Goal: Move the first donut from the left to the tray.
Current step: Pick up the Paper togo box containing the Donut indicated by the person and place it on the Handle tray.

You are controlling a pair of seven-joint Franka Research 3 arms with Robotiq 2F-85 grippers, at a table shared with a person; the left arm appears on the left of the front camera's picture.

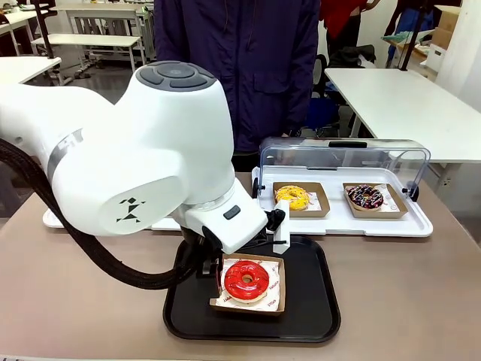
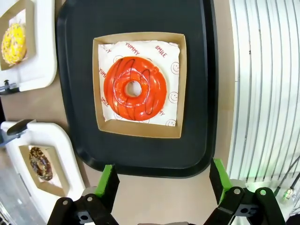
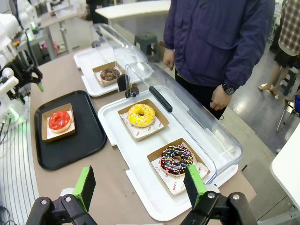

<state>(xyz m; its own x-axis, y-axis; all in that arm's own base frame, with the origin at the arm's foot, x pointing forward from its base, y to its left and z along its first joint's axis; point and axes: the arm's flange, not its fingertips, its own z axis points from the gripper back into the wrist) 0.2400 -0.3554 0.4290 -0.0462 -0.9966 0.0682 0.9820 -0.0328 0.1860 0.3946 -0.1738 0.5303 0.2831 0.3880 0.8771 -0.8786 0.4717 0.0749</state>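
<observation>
L arm (image 1: 143,158) enters from pic left, elbow housing bulking across the foreground, wrist bent down over the black tray's (image 1: 316,316) far-left part. L gripper (image 2: 161,185) hangs above the tray's edge, fingers spread wide w/ nothing between them; green pads (image 2: 107,183) clear of the cardboard. Red-glazed ring donut (image 2: 134,88) sits in its square brown cardboard tray (image 2: 138,131) on white printed paper, resting flat inside the black tray, apart from the gripper. In front view the L arm body blocks part of the gripper and the black tray's far-left corner; a dark finger and part of a white bracket (image 1: 281,229) show beside the carton. R gripper (image 3: 140,185) hovers at the table's side, jaws apart, empty, looking over a white display tray (image 3: 117,140) w/ clear lid raised, holding a yellow donut (image 3: 141,115) and a sprinkled chocolate donut (image 3: 176,159). Second display tray farther off holds a brown donut (image 3: 109,74), prob. chocolate; detail too small. Person (image 3: 220,37) stands at the far side, hands down; upper body cut off by the frame.
</observation>
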